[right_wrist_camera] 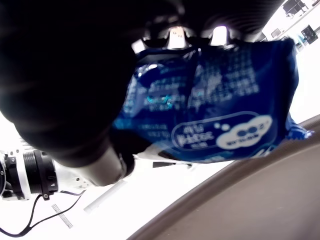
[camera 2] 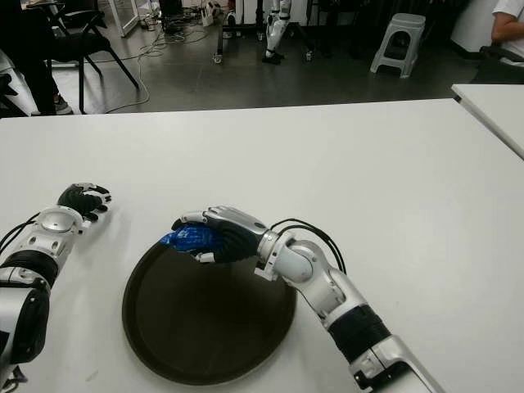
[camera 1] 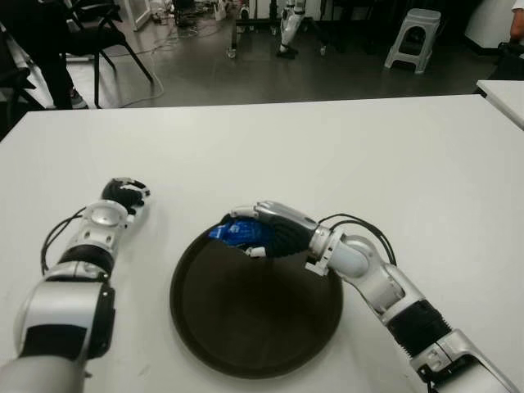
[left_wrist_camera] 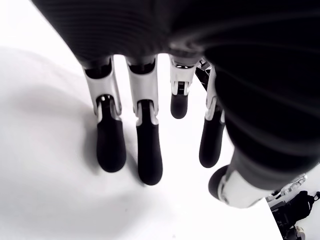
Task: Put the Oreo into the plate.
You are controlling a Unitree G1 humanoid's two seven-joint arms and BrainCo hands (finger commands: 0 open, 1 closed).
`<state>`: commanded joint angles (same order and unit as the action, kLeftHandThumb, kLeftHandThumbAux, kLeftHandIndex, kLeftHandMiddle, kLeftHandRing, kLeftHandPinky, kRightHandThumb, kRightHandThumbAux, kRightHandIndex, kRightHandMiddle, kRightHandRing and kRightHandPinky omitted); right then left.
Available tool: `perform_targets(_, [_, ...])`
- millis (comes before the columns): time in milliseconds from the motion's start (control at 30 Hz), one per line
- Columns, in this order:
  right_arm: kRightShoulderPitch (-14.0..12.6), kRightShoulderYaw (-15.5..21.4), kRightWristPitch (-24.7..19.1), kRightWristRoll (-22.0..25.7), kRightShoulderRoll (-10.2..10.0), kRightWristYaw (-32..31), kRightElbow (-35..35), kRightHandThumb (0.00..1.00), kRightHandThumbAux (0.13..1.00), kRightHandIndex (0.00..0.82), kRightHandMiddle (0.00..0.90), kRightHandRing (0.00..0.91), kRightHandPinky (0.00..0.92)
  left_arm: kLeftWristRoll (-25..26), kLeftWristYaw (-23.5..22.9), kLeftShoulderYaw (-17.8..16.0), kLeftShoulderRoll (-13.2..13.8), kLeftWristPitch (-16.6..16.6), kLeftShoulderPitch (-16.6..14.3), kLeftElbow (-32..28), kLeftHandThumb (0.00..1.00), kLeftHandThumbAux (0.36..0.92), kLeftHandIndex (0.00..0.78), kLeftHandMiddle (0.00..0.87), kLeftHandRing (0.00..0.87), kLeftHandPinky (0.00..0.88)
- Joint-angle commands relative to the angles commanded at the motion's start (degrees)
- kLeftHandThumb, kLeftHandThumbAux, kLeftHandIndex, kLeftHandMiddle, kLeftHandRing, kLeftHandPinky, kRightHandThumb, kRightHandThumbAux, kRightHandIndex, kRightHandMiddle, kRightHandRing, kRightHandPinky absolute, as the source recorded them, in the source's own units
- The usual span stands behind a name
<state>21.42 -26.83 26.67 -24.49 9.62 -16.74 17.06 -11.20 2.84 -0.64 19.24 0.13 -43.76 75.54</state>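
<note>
Smooth matte white tabletop point(camera 1: 344, 155). Round, shallow dark brown plate point(camera 1: 246, 344) with a low raised rim, dull finish, sits near the front edge. Oreo point(camera 1: 237, 232) is a glossy crinkled blue foil packet with white print, soft pillow shape. Right hand point(camera 1: 274, 229), black fingers with silver metal joints, is curled around the Oreo from above, gripping it; packet pokes out toward the robot's left, over the plate's far rim; can't tell if it touches the rim. Left hand point(camera 1: 123, 196) shows on the tabletop left of the plate, well apart from it, fingers point(left_wrist_camera: 148, 150) loosely extended, nothing in it; rubbery black fingertips, glossy white segments.
</note>
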Motion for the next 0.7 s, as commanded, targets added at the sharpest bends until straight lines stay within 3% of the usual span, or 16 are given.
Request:
perform_targets(200, [-1.7, 0.7, -1.6, 0.7, 0.0, -0.3, -2.1, 0.701, 0.732, 0.420, 0.779, 0.795, 0.799, 0.1, -0.1, -0.1, 0.1, -0.1, 0.1, 0.2, 0.669, 0.730, 0.397, 0.106, 0.139, 0.144])
perform_targets(267, [-1.9, 0.9, -2.2, 1.5, -0.3, -0.6, -2.2, 0.694, 0.737, 0.410, 0.722, 0.732, 0.714, 0.2, -0.1, -0.2, 0.1, -0.1, 0.1, 0.2, 0.669, 0.730, 0.397, 0.106, 0.137, 0.141])
perform_targets(400, [-2.1, 1.0, -3.2, 4.2, -0.5, -3.1, -2.5, 0.673, 0.746, 0.397, 0.478, 0.490, 0.420, 0.2, -0.2, -0.2, 0.1, 0.2, 0.0, 0.2, 0.669, 0.730, 0.397, 0.099, 0.134, 0.137])
perform_targets(433, [-2.0, 1.0, -3.5, 4.9, -0.5, -3.9, -2.5, 0.430, 0.738, 0.280, 0.368, 0.380, 0.332, 0.2, -0.2, -0.2, 0.1, 0.3, 0.0, 0.2, 0.669, 0.730, 0.397, 0.095, 0.134, 0.146])
perform_targets(533, [-1.9, 0.8, -4.3, 6.9, -0.1, -6.5, -2.9, 0.141, 0.697, 0.131, 0.220, 0.235, 0.232, 0.4, -0.5, -0.4, 0.1, 0.3, 0.0, 0.2, 0.671, 0.730, 0.397, 0.089, 0.135, 0.160])
perform_targets(700, [-1.7, 0.6, -5.3, 7.8, 0.6, -9.2, -3.5, 0.023, 0.617, 0.039, 0.097, 0.103, 0.129, 0.8, -1.0, -0.7, 0.1, -0.3, 0.1, 0.1, 0.673, 0.730, 0.397, 0.086, 0.139, 0.170])
